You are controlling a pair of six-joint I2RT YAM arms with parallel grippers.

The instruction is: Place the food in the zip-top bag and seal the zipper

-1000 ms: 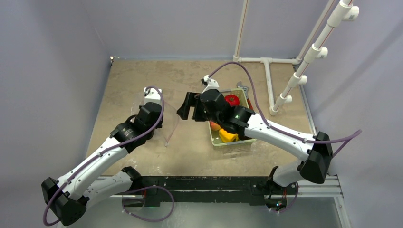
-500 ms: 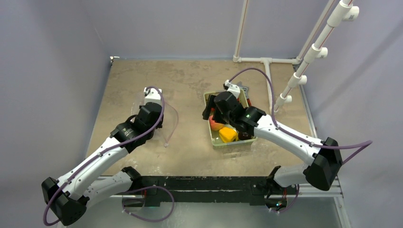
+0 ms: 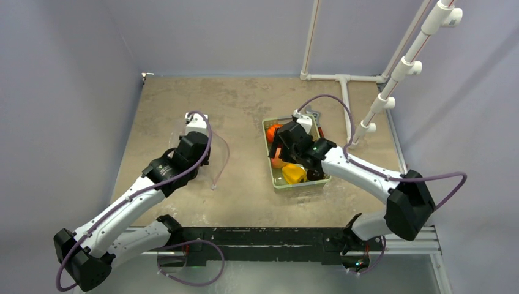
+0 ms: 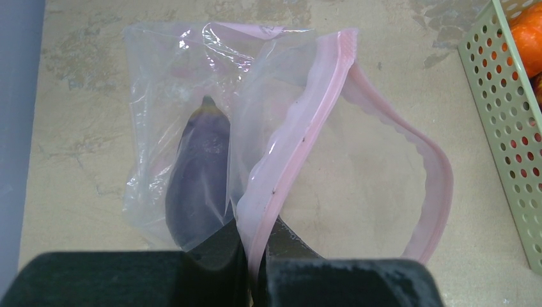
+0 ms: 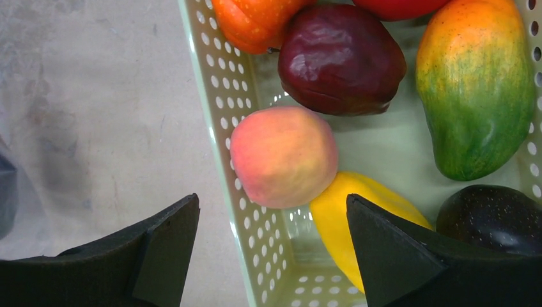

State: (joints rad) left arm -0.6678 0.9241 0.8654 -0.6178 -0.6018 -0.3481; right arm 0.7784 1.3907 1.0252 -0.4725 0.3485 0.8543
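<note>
The clear zip-top bag lies on the table with its mouth held open; it also shows in the top view. Its pale pink zipper loops round the opening. A purple eggplant lies inside the bag. My left gripper is shut on the zipper strip; it sits at the bag in the top view. My right gripper is open and empty above the basket's left wall, straddling a peach. Beside the peach lie a yellow pepper, a dark plum, an orange and a green-orange piece.
The light green slotted basket stands right of centre and holds the fruit. Another dark fruit lies at its right. A white pipe frame stands at the back right. The basket's wall is close to the bag's mouth.
My right gripper has swung right, away from the bag, and come down over the basket above the peach. The left arm and the bag have not moved.
</note>
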